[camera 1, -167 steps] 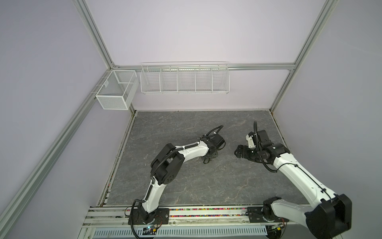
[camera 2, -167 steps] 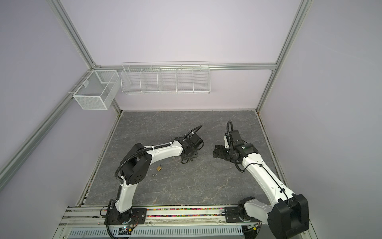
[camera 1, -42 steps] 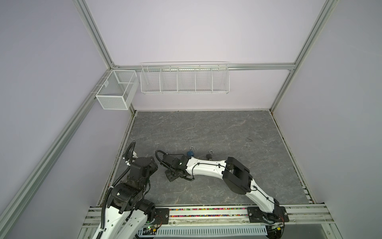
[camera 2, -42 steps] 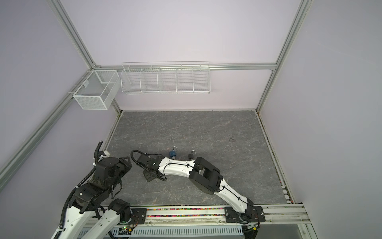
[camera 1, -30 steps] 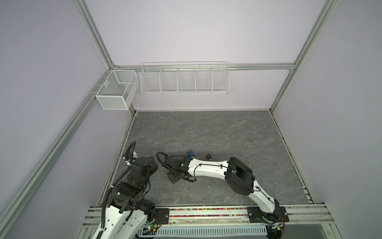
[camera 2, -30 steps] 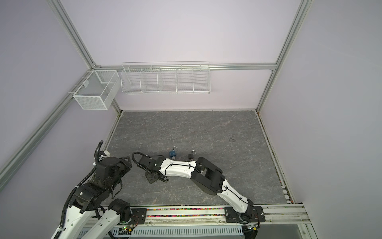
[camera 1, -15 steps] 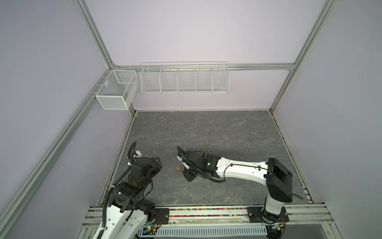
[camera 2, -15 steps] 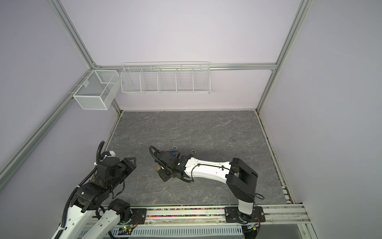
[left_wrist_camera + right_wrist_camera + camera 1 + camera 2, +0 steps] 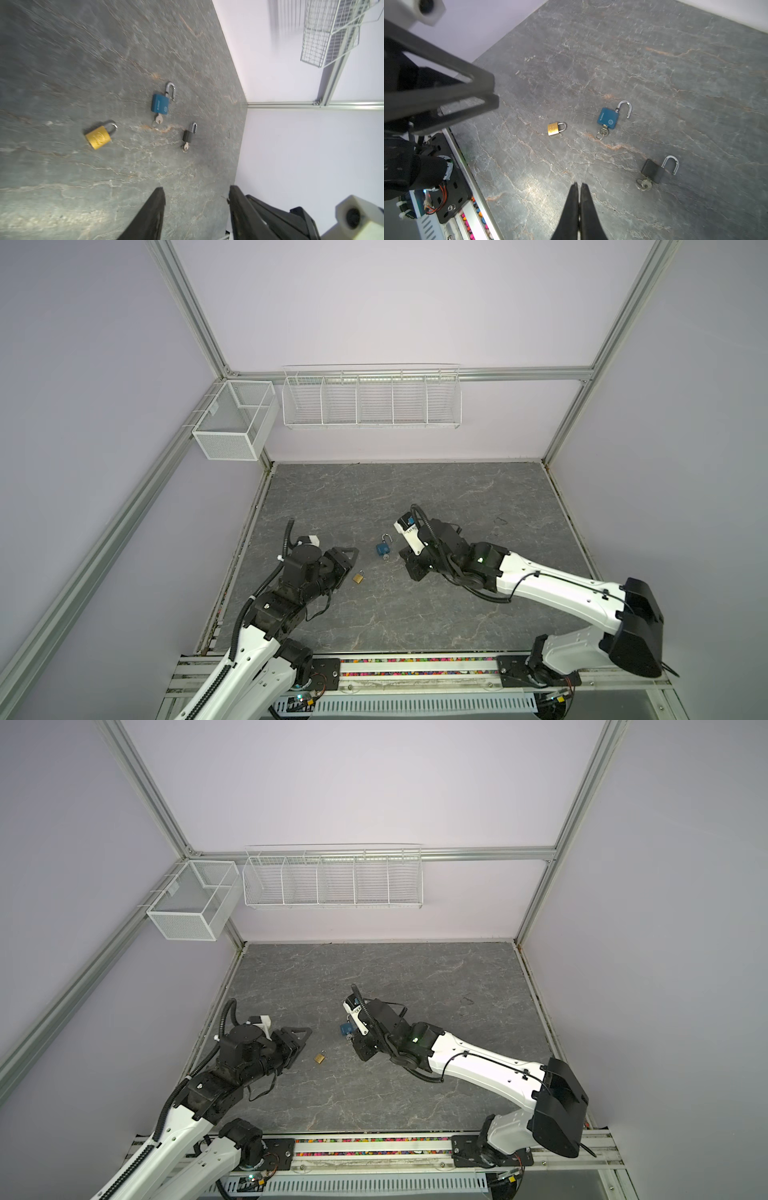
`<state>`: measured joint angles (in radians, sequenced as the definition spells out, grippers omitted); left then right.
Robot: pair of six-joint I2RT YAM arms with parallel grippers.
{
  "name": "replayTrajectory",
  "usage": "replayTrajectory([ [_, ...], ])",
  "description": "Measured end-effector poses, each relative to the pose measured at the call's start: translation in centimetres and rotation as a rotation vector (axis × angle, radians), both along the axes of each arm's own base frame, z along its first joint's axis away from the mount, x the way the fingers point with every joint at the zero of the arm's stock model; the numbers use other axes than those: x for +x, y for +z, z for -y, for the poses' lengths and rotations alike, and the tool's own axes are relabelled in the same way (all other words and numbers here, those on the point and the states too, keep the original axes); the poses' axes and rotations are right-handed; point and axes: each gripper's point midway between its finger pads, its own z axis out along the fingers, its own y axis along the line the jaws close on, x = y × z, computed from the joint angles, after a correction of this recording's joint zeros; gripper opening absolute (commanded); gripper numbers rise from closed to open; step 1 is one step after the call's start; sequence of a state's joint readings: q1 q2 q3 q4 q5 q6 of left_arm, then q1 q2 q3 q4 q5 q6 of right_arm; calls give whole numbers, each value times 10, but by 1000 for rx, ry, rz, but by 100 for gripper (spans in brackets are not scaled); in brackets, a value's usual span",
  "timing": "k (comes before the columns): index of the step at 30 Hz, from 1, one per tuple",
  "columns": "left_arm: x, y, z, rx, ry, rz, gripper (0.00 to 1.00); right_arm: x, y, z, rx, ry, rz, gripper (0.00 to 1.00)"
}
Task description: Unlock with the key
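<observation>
Top views: left claw (image 9: 347, 566) sits low over the table (image 9: 415, 497), near its left edge. Its fingers are spread with nothing between them. Gold lock (image 9: 358, 577) lies flat just beside the claw tips, not touching. Blue lock (image 9: 383, 548) lies farther right, between the two claws, shackle swung open, key (image 9: 386, 558) in its base. Right claw (image 9: 412, 572) is just right of the blue lock; spread or pressed, cannot tell from here. Both top views show the same layout: gold lock (image 9: 319, 1058) is right of the left claw (image 9: 299, 1042), and the blue lock (image 9: 345, 1029) is just left of the right claw (image 9: 360, 1052).

Left wrist: left claw (image 9: 196, 197) has its fingers wide apart and empty. Three locks lie flat ahead of the tips, all apart from the fingers. Gold lock (image 9: 98, 137) has its shackle closed. Blue lock (image 9: 160, 104) lies beyond it, key (image 9: 159, 119) in. Black lock (image 9: 188, 135) is roughly in line with the gap, small key (image 9: 185, 148) in. Slightly blurred.

Right wrist: right claw (image 9: 579, 187) has its fingers pressed together, nothing seen pinched. Gold lock (image 9: 553, 128) is ahead of the tips, apart. Blue lock (image 9: 608, 118) is beside it, shackle open, ringed key (image 9: 602, 132) in. Black lock (image 9: 653, 170) lies off to the side, shackle open, small key (image 9: 642, 184) in. Gold lock lies between the left claw (image 9: 495, 93) and the blue lock.
</observation>
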<state>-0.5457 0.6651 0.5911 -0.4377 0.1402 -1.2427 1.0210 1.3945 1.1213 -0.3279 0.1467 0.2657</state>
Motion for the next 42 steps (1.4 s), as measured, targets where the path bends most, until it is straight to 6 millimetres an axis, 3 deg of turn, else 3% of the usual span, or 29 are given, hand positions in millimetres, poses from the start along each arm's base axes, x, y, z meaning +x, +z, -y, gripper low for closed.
replayTrajectory([
  [9,3,15,46,-107,-84,38,50,16,23,24,24,-145,-33,6],
  [19,7,21,57,9,-152,195,46,20,60,39,51,-274,-73,7],
  [26,11,44,70,155,-303,479,42,19,74,48,67,-344,-116,7],
  [32,-7,74,102,234,-506,825,42,18,93,48,96,-364,-131,7],
  [38,-41,77,131,332,-678,1129,41,14,100,48,95,-360,-161,7],
  [42,-42,73,134,407,-690,1251,40,9,101,47,99,-349,-190,7],
])
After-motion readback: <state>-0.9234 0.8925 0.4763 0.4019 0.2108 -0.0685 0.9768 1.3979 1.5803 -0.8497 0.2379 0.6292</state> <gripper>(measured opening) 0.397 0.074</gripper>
